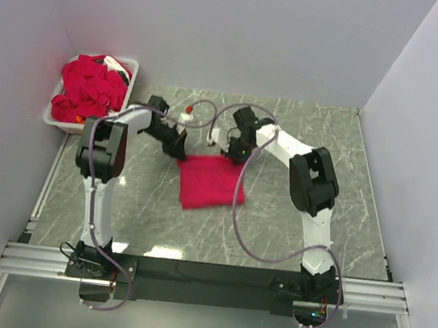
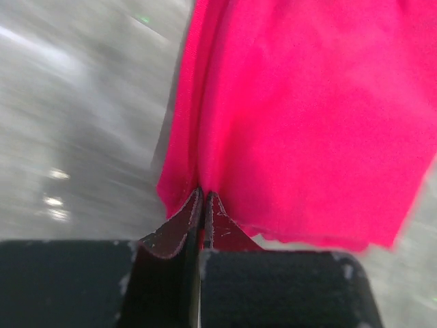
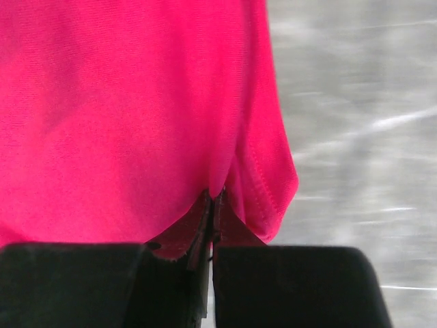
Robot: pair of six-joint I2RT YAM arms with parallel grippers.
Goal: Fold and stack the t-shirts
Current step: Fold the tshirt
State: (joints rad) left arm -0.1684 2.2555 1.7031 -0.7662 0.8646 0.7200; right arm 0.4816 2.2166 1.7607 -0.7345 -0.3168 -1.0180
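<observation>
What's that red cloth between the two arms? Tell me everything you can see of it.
It is a crimson t-shirt of thin, soft-looking fabric, folded into a rough rectangle, so no sleeves show. It sits near the middle of the grey marbled table. Its far edge is pinched at both corners: the left gripper is shut on one, the right gripper on the other. A stitched hem shows beside the right gripper.

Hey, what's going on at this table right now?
The robot is working on one red t-shirt lying on the table. The left gripper and the right gripper each have their jaws shut on a far corner of it. It looks partly folded into a rough rectangle. More red shirts sit heaped in the white bin at the far left.
</observation>
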